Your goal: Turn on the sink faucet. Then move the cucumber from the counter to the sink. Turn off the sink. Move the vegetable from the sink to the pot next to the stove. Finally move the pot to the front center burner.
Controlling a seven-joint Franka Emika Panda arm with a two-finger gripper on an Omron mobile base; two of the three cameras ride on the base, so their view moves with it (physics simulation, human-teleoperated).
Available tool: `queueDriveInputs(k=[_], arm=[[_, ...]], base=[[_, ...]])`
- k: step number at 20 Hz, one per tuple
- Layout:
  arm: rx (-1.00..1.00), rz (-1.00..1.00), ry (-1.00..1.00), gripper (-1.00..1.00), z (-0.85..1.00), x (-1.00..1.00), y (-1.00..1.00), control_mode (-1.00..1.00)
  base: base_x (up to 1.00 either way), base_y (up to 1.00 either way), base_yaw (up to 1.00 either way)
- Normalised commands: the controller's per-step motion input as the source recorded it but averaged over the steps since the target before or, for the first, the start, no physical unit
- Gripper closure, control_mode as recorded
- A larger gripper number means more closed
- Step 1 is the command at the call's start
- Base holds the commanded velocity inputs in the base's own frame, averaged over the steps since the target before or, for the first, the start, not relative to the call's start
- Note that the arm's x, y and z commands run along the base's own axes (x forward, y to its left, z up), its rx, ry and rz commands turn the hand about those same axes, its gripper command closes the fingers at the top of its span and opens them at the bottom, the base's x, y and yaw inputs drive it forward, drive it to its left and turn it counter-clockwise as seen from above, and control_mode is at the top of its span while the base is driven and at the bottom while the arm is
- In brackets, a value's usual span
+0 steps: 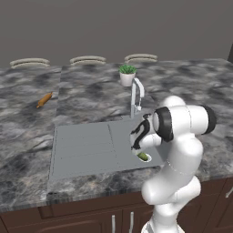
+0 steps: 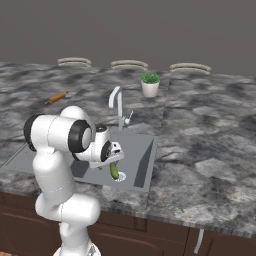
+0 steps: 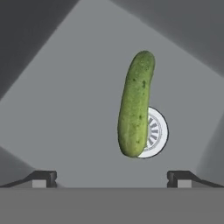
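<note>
While the cucumber [image 3: 135, 105] lay on the floor of the sink basin [image 3: 65, 109], partly covering the round drain [image 3: 156, 131], the gripper [image 3: 111, 178] hung directly above it with its jaws spread wide and nothing between them. In the hand view the two dark fingertips [image 3: 41, 177] stood well apart at the bottom, and the cucumber ran lengthwise away from them, sitting nearer the right one. It was slightly curved, thicker at the near end and tapering toward the far tip.

Judged from its look, it would be firm and fairly light, stiff enough to lift from one point without sagging, but smooth-skinned and round, so it could roll or slip under a loose pinch. The best hold seemed to be across its middle, with the fingers closing on the two long sides, not on the tapered tip.

From the base cameras the cucumber [image 1: 143, 156] showed green at the near right part of the basin, just below the wrist. The faucet [image 1: 136, 93] stood behind the sink at its rear edge; whether water ran could not be told. Farther back, a small potted plant [image 1: 127, 75] sat on the marble counter [image 1: 27, 118], and a rolling pin [image 1: 44, 99] lay well off to the left.
</note>
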Motion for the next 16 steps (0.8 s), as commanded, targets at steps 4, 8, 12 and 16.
queueDriveInputs(k=[4, 8, 12, 16], arm=[[0.00, -0.01, 0.00, -1.00, -0.33, 0.26, -0.01, -1.00], [0.00, -0.01, 0.00, -1.00, -0.31, 0.27, -0.01, -1.00], [0.00, 0.00, 0.00, -1.00, -0.32, 0.27, -0.01, -1.00], [0.00, 0.00, 0.00, -1.00, -0.32, 0.23, -0.01, -1.00]], base=[[0.00, 0.00, 0.00], [0.00, 0.00, 0.00], [0.00, 0.00, 0.00], [0.00, 0.00, 0.00]])
